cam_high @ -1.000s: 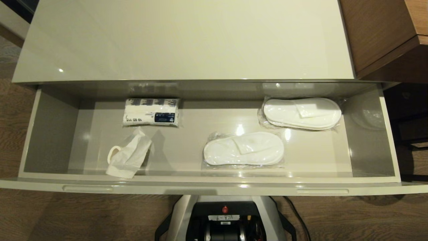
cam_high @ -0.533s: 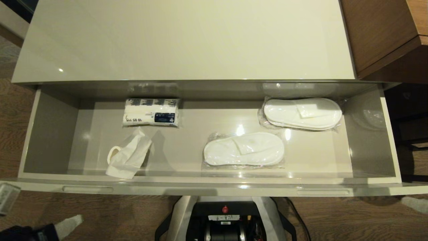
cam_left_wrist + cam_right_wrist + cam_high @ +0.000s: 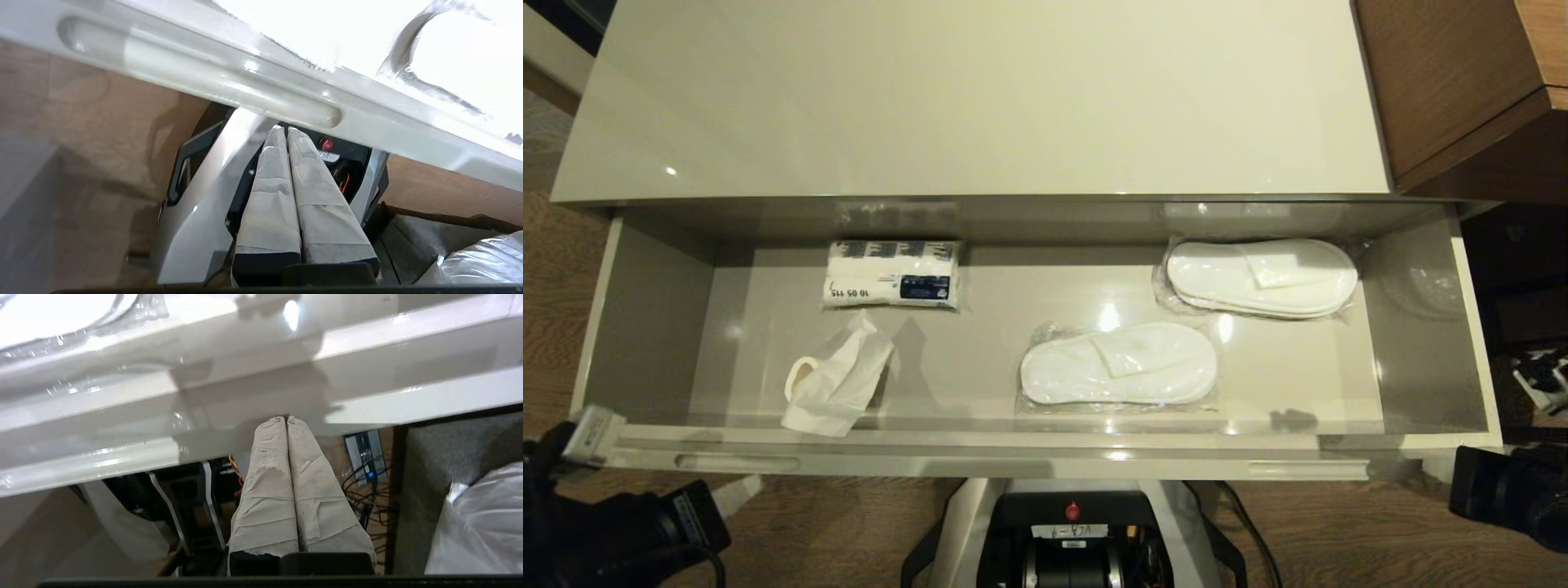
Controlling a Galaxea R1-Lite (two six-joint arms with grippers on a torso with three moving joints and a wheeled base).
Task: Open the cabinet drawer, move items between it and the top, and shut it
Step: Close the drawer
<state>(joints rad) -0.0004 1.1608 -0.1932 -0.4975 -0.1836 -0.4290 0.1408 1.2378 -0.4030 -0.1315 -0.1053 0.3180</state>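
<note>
The cabinet drawer (image 3: 645,327) stands pulled fully out below the top (image 3: 980,98), which carries nothing. Inside I count four things: one toilet paper roll (image 3: 833,384) with its loose sheet trailing, lying near the front wall on the left side; one white packet with a dark blue label (image 3: 892,274) just behind it; and two plastic-wrapped pairs of slippers, one (image 3: 1119,363) near the middle, the other (image 3: 1262,278) further back to the right. Two long slots run along the drawer's front edge, one (image 3: 737,462) left and one (image 3: 1308,469) right. The left end effector (image 3: 282,132) sits by the drawer's front left corner, fingers pressed together, holding nothing. The right end effector (image 3: 286,420) is at the front right corner, fingers likewise together and empty.
</note>
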